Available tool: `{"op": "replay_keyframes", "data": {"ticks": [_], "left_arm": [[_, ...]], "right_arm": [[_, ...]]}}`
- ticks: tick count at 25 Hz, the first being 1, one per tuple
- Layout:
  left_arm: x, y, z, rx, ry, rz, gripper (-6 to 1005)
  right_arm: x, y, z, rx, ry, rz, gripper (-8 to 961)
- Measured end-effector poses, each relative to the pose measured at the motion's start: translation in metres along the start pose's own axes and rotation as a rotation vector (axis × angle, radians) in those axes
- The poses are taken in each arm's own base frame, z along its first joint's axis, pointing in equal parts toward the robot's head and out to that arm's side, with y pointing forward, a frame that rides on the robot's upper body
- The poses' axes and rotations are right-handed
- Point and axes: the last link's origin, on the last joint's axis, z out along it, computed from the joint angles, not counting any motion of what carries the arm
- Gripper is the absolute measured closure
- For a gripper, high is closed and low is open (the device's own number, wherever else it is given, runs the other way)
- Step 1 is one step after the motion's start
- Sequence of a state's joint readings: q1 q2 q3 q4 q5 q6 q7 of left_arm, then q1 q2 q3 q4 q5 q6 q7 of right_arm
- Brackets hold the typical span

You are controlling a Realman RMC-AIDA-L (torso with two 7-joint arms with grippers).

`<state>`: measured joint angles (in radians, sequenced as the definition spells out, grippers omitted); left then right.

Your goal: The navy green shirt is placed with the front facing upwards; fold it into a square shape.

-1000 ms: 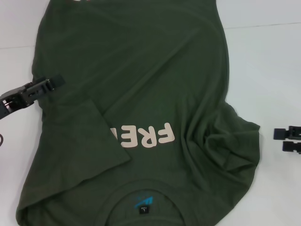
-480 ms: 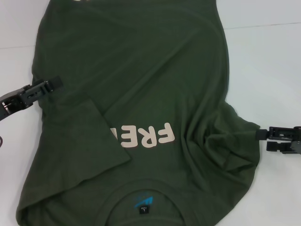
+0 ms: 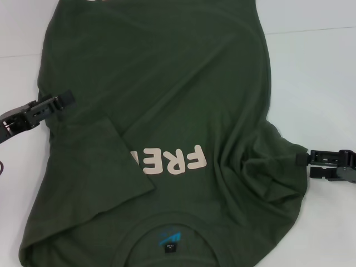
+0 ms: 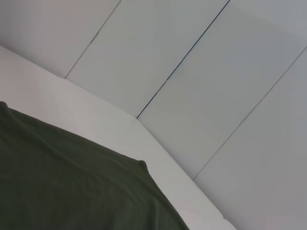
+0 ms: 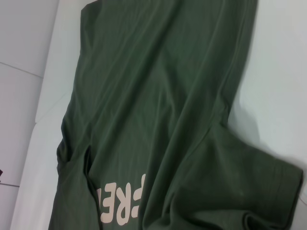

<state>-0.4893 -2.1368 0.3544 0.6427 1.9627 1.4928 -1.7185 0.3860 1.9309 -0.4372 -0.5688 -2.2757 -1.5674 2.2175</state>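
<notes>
White and smooth, the bench [image 3: 311, 72] carries the navy green shirt [image 3: 161, 94], which lies spread across most of it with its front up and its collar toward the robot's body. Pale beige lettering [image 3: 172, 160] runs across the chest; in the head view it shows upside down and only "FRE" can be read, since the sleeve on the robot's left is folded in over the rest of the word. The right wrist view shows the same print [image 5: 122, 203], again cut short by a fold of cloth. Inside the neck opening sits a label [image 3: 171, 242] with a blue mark above a dark tab carrying a small pale character too small to make out. The cloth on the robot's right is bunched into creases near that sleeve, while the far part of the body lies fairly flat. The left hand [image 3: 62, 99] is at the shirt's left edge, its black fingers over the cloth about midway along that side; whether they pinch the fabric, merely touch it or stay clear of it cannot be told. The right hand [image 3: 303, 161] reaches in from the right, its fingertips at the edge of the rumpled right sleeve, two dark fingers one above the other with a wide gap, and it grips no cloth. The left wrist view shows only a dark green corner of the shirt [image 4: 72, 187] on the white bench [image 4: 96, 115] with pale wall panels [image 4: 201, 72] behind.
</notes>
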Motion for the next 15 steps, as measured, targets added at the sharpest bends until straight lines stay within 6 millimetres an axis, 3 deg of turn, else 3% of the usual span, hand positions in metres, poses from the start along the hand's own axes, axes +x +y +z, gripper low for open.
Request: {"op": "replay_keyframes", "data": {"ticks": [15], "left_arm": [[0.004, -0.001, 0.001, 0.004, 0.004, 0.011, 109]], "right_arm": [[0.003, 0.005, 0.017, -0.017, -0.001, -0.020, 8]]}}
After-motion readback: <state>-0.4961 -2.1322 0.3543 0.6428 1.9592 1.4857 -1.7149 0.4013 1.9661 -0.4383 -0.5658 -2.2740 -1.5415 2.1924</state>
